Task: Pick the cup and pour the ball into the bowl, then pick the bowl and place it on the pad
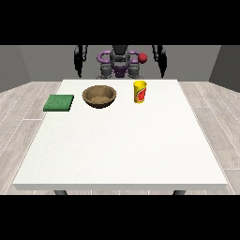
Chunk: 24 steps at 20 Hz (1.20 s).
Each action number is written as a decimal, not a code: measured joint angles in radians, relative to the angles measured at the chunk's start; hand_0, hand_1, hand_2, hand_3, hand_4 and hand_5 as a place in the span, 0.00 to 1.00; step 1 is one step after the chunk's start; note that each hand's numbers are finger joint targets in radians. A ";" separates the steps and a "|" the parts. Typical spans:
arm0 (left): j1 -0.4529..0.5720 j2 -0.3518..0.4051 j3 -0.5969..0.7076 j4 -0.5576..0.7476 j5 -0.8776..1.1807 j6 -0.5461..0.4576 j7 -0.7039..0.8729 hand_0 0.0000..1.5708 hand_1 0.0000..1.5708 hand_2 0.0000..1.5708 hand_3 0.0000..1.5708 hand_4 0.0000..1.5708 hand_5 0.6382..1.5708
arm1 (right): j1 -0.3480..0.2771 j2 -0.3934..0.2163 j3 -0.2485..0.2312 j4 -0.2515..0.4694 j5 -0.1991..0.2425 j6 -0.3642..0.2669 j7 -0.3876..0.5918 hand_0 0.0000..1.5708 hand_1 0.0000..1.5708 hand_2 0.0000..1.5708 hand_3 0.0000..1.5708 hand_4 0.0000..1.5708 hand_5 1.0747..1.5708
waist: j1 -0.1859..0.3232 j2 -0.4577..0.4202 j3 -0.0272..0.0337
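Bare test rm/lab: white table (117, 150), grey walls (37, 61), pale wood-plank floor (21, 112), no furniture otherwise.

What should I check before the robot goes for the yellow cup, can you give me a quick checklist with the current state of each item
1. Cup upright on the table: ok.
2. Ball inside the cup: no, the red ball is seen outside it, above the cup in the front view.
3. Bowl upright, opening up, standing apart from the cup at its view-left: ok.
4. Pad lying flat near the table's view-left edge, nothing on it: ok.
5. Table between cup and bowl free for the pour: ok.
6. Hands ready: cannot tell; the hand at the view's right and the hand at the view's left hang by the robot's sides behind the table, nothing seen in them.
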 measured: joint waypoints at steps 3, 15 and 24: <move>-0.003 0.013 0.002 -0.036 0.003 -0.004 0.025 0.00 0.00 0.00 0.00 0.00 1.00 | -0.003 -0.014 -0.005 -0.035 -0.002 0.001 0.026 0.00 0.00 0.21 0.31 0.54 0.99 | -0.001 -0.098 -0.0002; -0.213 -0.060 0.047 -0.101 0.214 0.048 0.102 0.00 0.00 0.00 0.00 0.00 1.00 | -0.158 0.085 0.224 -0.184 -0.036 -0.307 0.138 0.00 0.00 0.21 0.29 0.53 0.99 | -0.022 -0.165 -0.0006; -0.311 -0.057 0.072 -0.050 0.205 0.054 0.019 0.00 0.00 0.00 0.00 0.00 0.98 | -0.269 0.086 0.213 -0.206 0.000 -0.343 0.155 0.00 0.00 0.27 0.49 0.49 1.00 | -0.039 -0.025 0.0001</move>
